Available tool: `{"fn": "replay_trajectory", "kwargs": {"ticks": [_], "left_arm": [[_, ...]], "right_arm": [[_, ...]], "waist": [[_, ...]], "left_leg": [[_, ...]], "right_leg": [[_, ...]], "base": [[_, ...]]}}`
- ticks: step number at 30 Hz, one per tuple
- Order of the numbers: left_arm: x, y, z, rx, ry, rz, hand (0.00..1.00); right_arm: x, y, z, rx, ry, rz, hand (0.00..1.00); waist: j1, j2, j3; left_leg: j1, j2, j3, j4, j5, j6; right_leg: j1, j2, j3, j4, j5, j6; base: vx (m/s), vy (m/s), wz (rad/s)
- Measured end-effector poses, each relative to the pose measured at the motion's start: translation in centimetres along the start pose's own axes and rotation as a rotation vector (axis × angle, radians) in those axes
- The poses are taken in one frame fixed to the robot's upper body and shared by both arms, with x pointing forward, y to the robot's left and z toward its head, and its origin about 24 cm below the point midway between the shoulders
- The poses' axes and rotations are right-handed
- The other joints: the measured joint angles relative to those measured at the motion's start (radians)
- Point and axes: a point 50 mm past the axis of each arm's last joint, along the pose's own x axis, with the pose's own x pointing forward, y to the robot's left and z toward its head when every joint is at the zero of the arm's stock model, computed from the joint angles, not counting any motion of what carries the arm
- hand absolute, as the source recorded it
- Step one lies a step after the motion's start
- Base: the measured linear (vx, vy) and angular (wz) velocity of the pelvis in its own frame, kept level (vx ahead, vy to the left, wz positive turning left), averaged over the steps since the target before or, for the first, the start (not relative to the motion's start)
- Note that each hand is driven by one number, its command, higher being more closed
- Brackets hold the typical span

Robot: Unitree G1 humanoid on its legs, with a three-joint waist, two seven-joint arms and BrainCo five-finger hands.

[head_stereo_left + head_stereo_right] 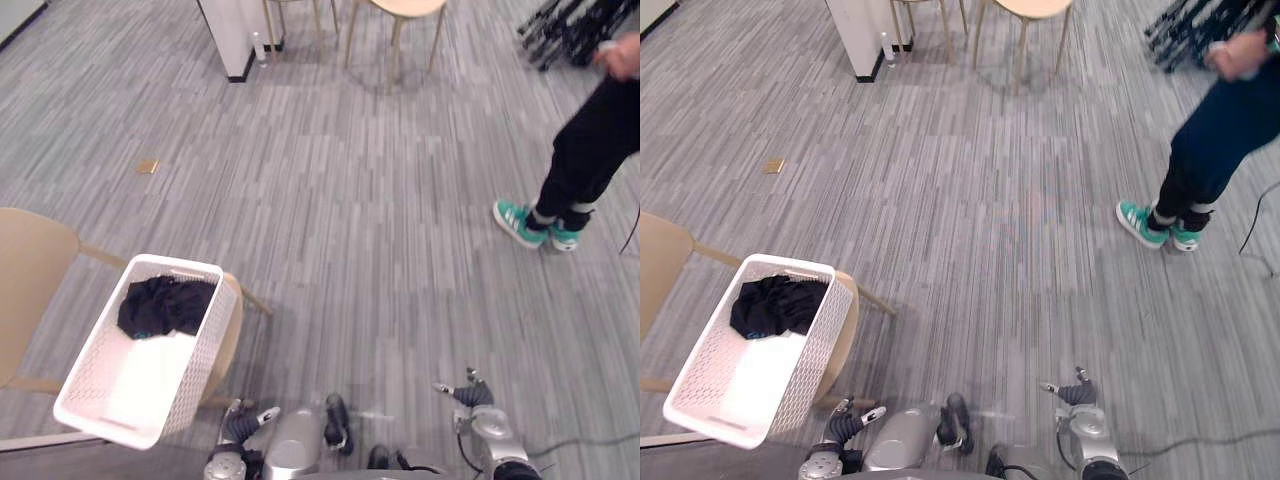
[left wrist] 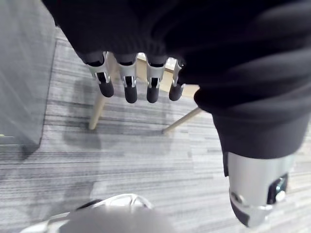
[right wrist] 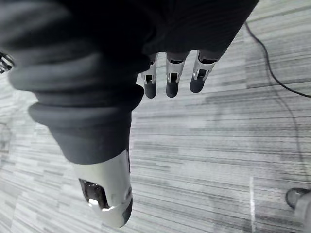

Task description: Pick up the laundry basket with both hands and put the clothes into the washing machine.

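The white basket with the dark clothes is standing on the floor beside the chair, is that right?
Not quite. The basket is not on the floor. It rests on the seat of the chair, as the left eye view shows. The rest holds: it is white, with dark clothes in it.

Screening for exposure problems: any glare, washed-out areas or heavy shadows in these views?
Left eye view: no glare on the grey carpet; the bare bottom of the white perforated plastic laundry basket is washed out, while the black garment stands out. Left wrist view: the light wooden chair legs cast a soft shadow past the left hand. Right wrist view: even light beyond the right hand.
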Motion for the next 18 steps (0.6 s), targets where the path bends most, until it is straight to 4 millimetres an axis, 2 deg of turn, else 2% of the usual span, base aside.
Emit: {"fn": "replay_trajectory", "kwargs": {"ticks": [1, 2, 4, 5, 6, 7, 8, 9, 10, 11, 12, 13, 14, 15, 16, 17, 18], "left_arm": [[0.0, -0.3, 0.1, -0.004, -0.002, -0.008, 0.00], [0.1, -0.5, 0.4, -0.002, -0.012, -0.013, 0.00], [0.3, -0.6, 1.2, 0.000, -0.033, -0.015, 0.00], [0.6, -0.8, 2.1, -0.006, -0.057, -0.020, 0.00], [1.0, -1.7, 3.9, -0.027, -0.101, -0.038, 0.00], [1.0, -2.0, 4.2, -0.032, -0.109, -0.042, 0.00], [1.1, -2.6, 5.3, -0.050, -0.138, -0.055, 0.00], [1.0, -4.1, 5.9, -0.078, -0.142, -0.086, 0.00], [0.7, -5.0, 6.0, -0.099, -0.141, -0.106, 0.00], [0.4, -5.7, 5.9, -0.099, -0.142, -0.131, 0.00], [0.4, -5.6, 5.8, -0.105, -0.138, -0.124, 0.00], [0.6, -5.3, 6.2, -0.125, -0.147, -0.113, 0.00], [0.6, -5.3, 6.7, -0.129, -0.165, -0.111, 0.00], [0.6, -5.3, 6.8, -0.129, -0.169, -0.111, 0.00], [0.6, -5.2, 6.9, -0.125, -0.172, -0.111, 0.00], [0.6, -5.3, 6.8, -0.118, -0.172, -0.114, 0.00], [0.6, -5.2, 6.8, -0.111, -0.171, -0.116, 0.00]], "right_arm": [[0.0, 0.0, 0.0, 0.000, -0.002, 0.001, 0.00], [-0.2, 0.2, -0.2, 0.002, -0.002, 0.005, 0.00], [-0.4, 0.8, 0.7, 0.025, -0.050, 0.029, 0.00], [-0.6, 1.0, 1.1, 0.037, -0.077, 0.036, 0.00], [-0.8, 0.9, 1.1, 0.046, -0.094, 0.031, 0.00], [-0.8, 0.9, 1.2, 0.050, -0.099, 0.030, 0.00], [-1.3, 1.0, 0.2, 0.065, -0.075, 0.027, 0.00], [-1.7, 1.1, -0.6, 0.069, -0.054, 0.027, 0.00], [-1.7, 0.8, -0.7, 0.064, -0.055, 0.024, 0.00], [-1.7, 0.9, -0.4, 0.073, -0.068, 0.024, 0.00], [-1.7, 1.1, 0.2, 0.086, -0.087, 0.028, 0.00], [-1.7, 1.2, 1.3, 0.111, -0.133, 0.026, 0.00], [-1.7, 0.9, 2.0, 0.130, -0.165, 0.007, 0.00], [-1.7, 0.7, 2.2, 0.139, -0.171, 0.000, 0.00], [-1.5, 0.6, 2.6, 0.138, -0.179, -0.008, 0.00], [-1.2, 0.3, 3.2, 0.140, -0.199, -0.015, 0.00], [-1.0, 0.3, 3.5, 0.138, -0.204, -0.018, 0.00]], "waist": [[-0.003, 0.013, 0.000], [0.002, 0.015, 0.000], [0.002, 0.018, -0.002], [-0.001, 0.020, -0.002], [-0.001, 0.024, -0.005], [-0.002, 0.023, -0.005], [-0.004, 0.005, -0.007], [-0.002, 0.007, 0.010], [0.006, 0.029, 0.004], [0.009, 0.049, -0.009], [0.006, 0.052, -0.011], [0.005, 0.045, -0.007], [0.000, 0.038, -0.004], [0.000, 0.034, -0.003], [0.004, 0.020, -0.007], [0.001, 0.020, -0.011], [0.002, 0.023, -0.013]], "left_leg": [[0.048, 0.000, -0.046, -0.026, 0.000, -0.001], [0.071, -0.001, -0.088, -0.036, 0.000, -0.001], [0.089, -0.005, -0.180, -0.046, 0.000, -0.002], [0.085, -0.005, -0.258, -0.043, -0.005, -0.011], [0.062, -0.011, -0.359, -0.014, -0.023, -0.043], [0.054, -0.014, -0.375, -0.001, -0.029, -0.055], [0.036, -0.034, -0.434, 0.058, -0.066, -0.118], [0.018, -0.032, -0.468, 0.131, -0.114, -0.169], [-0.008, -0.009, -0.469, 0.162, -0.116, -0.176], [-0.046, 0.034, -0.435, 0.190, -0.106, -0.207], [-0.057, 0.056, -0.413, 0.187, -0.096, -0.224], [-0.069, 0.100, -0.328, 0.156, -0.068, -0.267], [-0.073, 0.153, -0.197, 0.133, -0.048, -0.282], [-0.075, 0.185, -0.113, 0.116, -0.047, -0.273], [-0.066, 0.237, 0.058, 0.069, -0.020, -0.236], [-0.061, 0.268, 0.180, 0.026, 0.043, -0.211], [-0.067, 0.263, 0.202, 0.015, 0.048, -0.218]], "right_leg": [[-0.021, -0.037, -0.022, -0.045, -0.023, -0.039], [-0.036, -0.047, -0.025, -0.115, -0.033, -0.057], [-0.077, -0.014, 0.076, -0.295, -0.036, -0.062], [-0.103, 0.049, 0.194, -0.427, -0.031, -0.053], [-0.109, 0.120, 0.364, -0.585, -0.003, -0.014], [-0.107, 0.125, 0.390, -0.615, 0.010, -0.008], [-0.081, 0.108, 0.441, -0.715, 0.096, -0.014], [-0.056, 0.084, 0.369, -0.693, 0.144, 0.008], [-0.048, 0.081, 0.315, -0.675, 0.141, 0.000], [-0.023, 0.073, 0.215, -0.677, 0.122, -0.024], [-0.006, 0.068, 0.163, -0.681, 0.115, -0.036], [0.035, 0.044, 0.063, -0.690, 0.104, -0.054], [0.089, 0.023, -0.022, -0.709, 0.096, -0.067], [0.120, 0.016, -0.059, -0.724, 0.094, -0.070], [0.156, 0.000, -0.124, -0.743, 0.091, -0.073], [0.181, -0.008, -0.181, -0.766, 0.088, -0.069], [0.190, -0.013, -0.205, -0.779, 0.087, -0.067]], "base": [[0.52, 0.012, 1.00], [0.46, -0.024, 1.24], [0.38, -0.103, 1.21], [0.47, -0.281, 1.88], [0.46, -0.314, 1.87], [0.37, -0.283, 2.36], [0.33, -0.354, 2.46], [0.30, -0.362, 2.61], [0.31, -0.430, 2.35], [0.16, -0.267, 1.69], [0.18, -0.338, 2.24], [0.14, -0.316, 2.55], [0.10, -0.278, 2.61], [0.06, -0.176, 2.50], [0.04, -0.092, 2.11], [0.05, -0.046, 1.90], [0.04, 0.028, 1.54]]}}
